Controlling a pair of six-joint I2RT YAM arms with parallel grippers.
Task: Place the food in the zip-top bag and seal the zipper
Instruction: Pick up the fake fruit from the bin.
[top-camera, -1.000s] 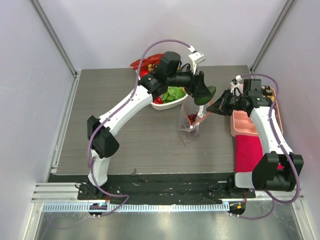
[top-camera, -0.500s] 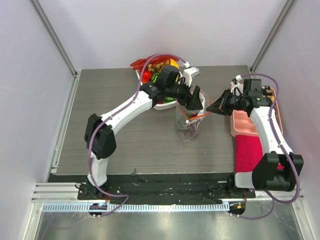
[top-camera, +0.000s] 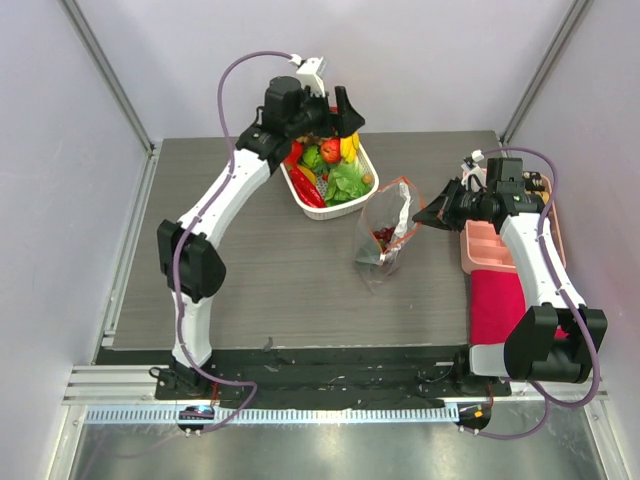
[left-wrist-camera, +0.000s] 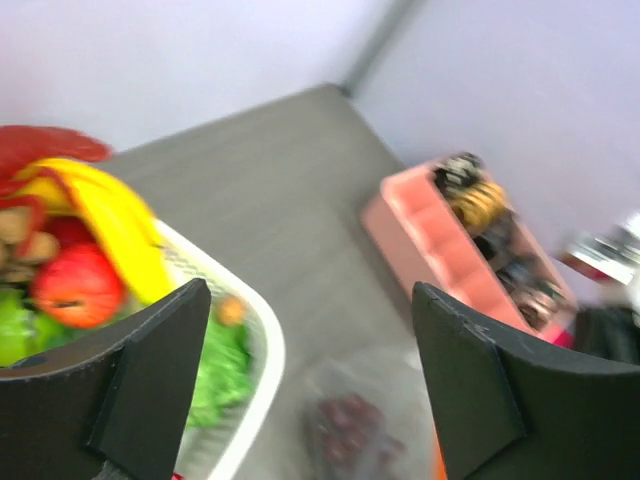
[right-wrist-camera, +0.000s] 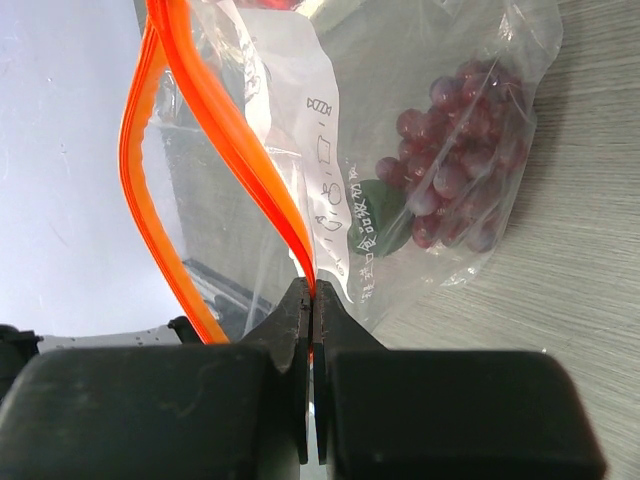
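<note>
The clear zip-top bag (top-camera: 385, 240) stands open at mid-table with dark purple grapes (right-wrist-camera: 460, 160) and a green piece (right-wrist-camera: 385, 232) inside. My right gripper (top-camera: 422, 215) is shut on its orange-red zipper (right-wrist-camera: 228, 135) at the mouth edge, jaws pinched on the strip (right-wrist-camera: 312, 290). My left gripper (top-camera: 347, 112) is open and empty (left-wrist-camera: 308, 300), raised over the white basket (top-camera: 335, 213) that holds the food: tomato (top-camera: 330, 150), banana (top-camera: 348, 145), green leaves (top-camera: 347, 183), red pepper (top-camera: 308, 188). The left wrist view shows tomato (left-wrist-camera: 75, 285), banana (left-wrist-camera: 115, 225) and the blurred bag (left-wrist-camera: 350, 430).
A pink divided tray (top-camera: 480, 250) with brown snacks lies at the right edge, also in the left wrist view (left-wrist-camera: 440, 240). A red cloth (top-camera: 495, 300) lies in front of it. Pale walls close in the table on three sides.
My left gripper held a green piece over the bag, dipped to its mouth, then rose back left over the basket, now empty. The right gripper and bag stayed put.
</note>
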